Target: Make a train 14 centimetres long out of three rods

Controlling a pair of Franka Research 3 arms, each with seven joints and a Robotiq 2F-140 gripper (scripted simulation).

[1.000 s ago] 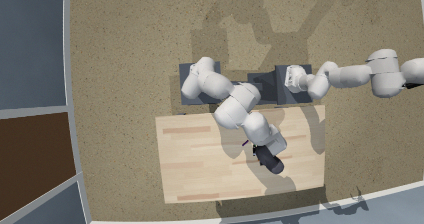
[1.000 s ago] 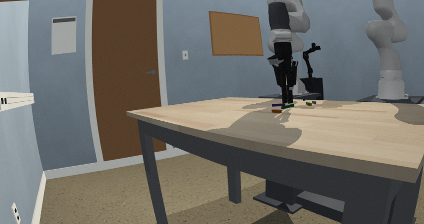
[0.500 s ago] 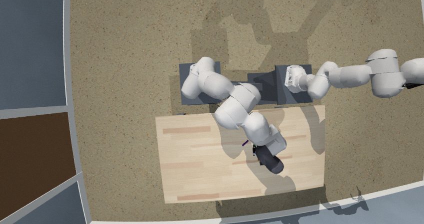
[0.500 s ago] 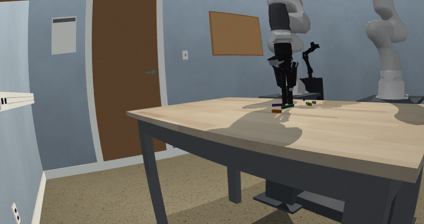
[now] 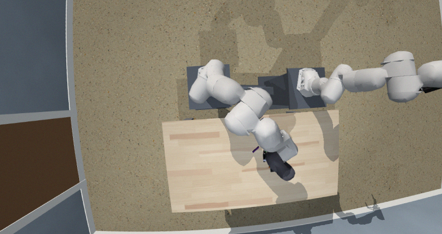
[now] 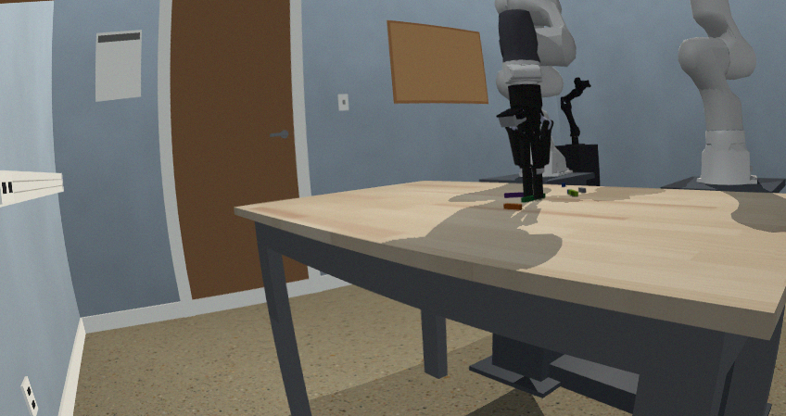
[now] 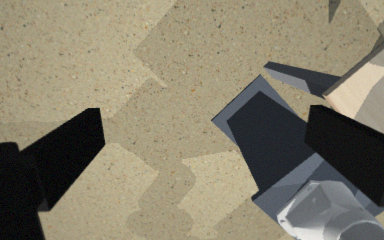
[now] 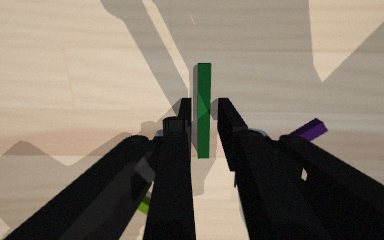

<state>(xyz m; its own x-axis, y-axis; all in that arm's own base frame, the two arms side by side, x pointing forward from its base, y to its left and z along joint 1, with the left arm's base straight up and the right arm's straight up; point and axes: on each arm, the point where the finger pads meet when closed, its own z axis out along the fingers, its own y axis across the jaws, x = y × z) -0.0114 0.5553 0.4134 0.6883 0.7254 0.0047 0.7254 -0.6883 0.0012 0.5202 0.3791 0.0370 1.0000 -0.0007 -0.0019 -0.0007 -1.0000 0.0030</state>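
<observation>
The green rod (image 6: 527,198) (image 8: 204,80) lies flat on the table. My right gripper (image 6: 532,193) (image 8: 204,113) is partly open, its fingers around the green rod with a narrow gap on each side. The purple rod (image 5: 255,149) (image 6: 513,195) (image 8: 313,130) lies beside it at an angle, partly behind a finger in the right wrist view. The orange rod (image 6: 512,206) lies nearby. A lime rod (image 6: 572,193) (image 8: 143,205), a grey rod (image 6: 582,190) and a blue rod (image 6: 564,184) lie apart. My left gripper (image 7: 204,125) is wide open and empty, off the table.
The wooden table (image 5: 198,182) (image 6: 634,246) carries the rods. The right arm (image 5: 248,117) reaches over it and hides part of the table in the top view. The left arm (image 5: 366,79) stretches out sideways, away from the table. Dark pedestals (image 5: 195,104) stand along the table's edge.
</observation>
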